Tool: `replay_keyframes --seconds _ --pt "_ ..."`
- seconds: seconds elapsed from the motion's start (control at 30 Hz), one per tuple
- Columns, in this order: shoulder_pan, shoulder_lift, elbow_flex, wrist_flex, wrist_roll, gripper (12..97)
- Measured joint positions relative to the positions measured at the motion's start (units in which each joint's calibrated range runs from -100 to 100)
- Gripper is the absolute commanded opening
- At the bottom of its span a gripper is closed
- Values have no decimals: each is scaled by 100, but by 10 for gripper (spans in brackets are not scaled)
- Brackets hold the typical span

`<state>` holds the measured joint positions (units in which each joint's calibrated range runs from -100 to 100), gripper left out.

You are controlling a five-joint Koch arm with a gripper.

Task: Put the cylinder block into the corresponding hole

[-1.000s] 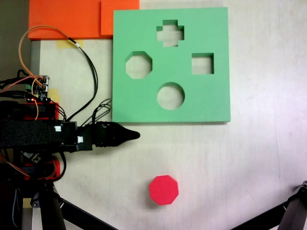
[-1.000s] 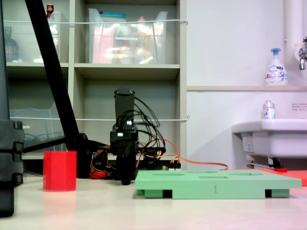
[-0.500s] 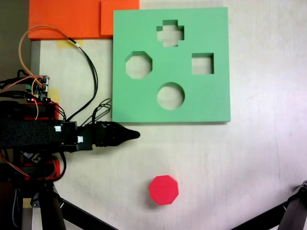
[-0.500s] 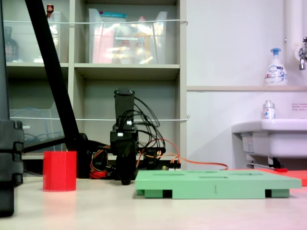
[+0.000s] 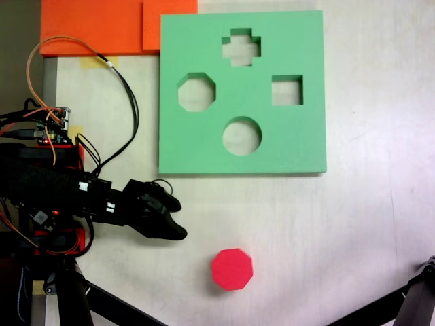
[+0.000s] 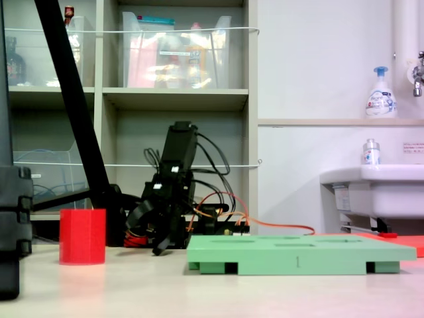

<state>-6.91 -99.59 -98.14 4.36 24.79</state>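
My fingers (image 5: 175,217) are spread apart, holding nothing: from above, one black tip points right and slightly down and the other, longer one reaches toward the lower right, with a clear gap between them. In the low side view the same fingers (image 6: 149,233) hang tilted, above the pale surface (image 5: 353,231) and to the left of the board's near end (image 6: 311,260).

The cylinder block (image 5: 232,269) sits on the surface, upright, its eight-sided top facing the camera above. It lies below and to the right of my fingers in that view, near but not touching them, and well apart from the board. From the side the cylinder block (image 6: 82,236) stands left of my arm, with open surface between us.

The corresponding hole (image 5: 196,93) is the eight-sided cutout near the left edge of the board as seen from above. It is empty, the surface showing through. A cross-shaped cutout (image 5: 241,47) lies toward the top of the board, a square cutout (image 5: 287,90) toward the right, and a round cutout (image 5: 242,136) lower down near the middle.

Orange foam sheets (image 5: 102,27) lie at the top left of the overhead picture, touching the board's upper left corner. Orange and black wires (image 5: 126,102) loop from my base toward the board's left edge.
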Motion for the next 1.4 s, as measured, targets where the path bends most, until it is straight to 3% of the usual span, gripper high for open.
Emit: replay_keyframes --seconds 0.17,0.23,0.5,0.53,0.63,0.73,0.87,1.4 --pt "-337 14 1921 -3387 581 425" --pt "-352 14 2303 -4347 757 380" --pt "-298 14 4645 -5707 1192 368" --pt "-283 14 4821 -5795 1241 412" --pt "-264 903 6409 -6353 1270 648" --pt "-293 3105 8809 -7783 1260 758" --pt "-357 4856 9113 -8341 1255 952" --pt "-435 8564 10661 -8341 1172 959"
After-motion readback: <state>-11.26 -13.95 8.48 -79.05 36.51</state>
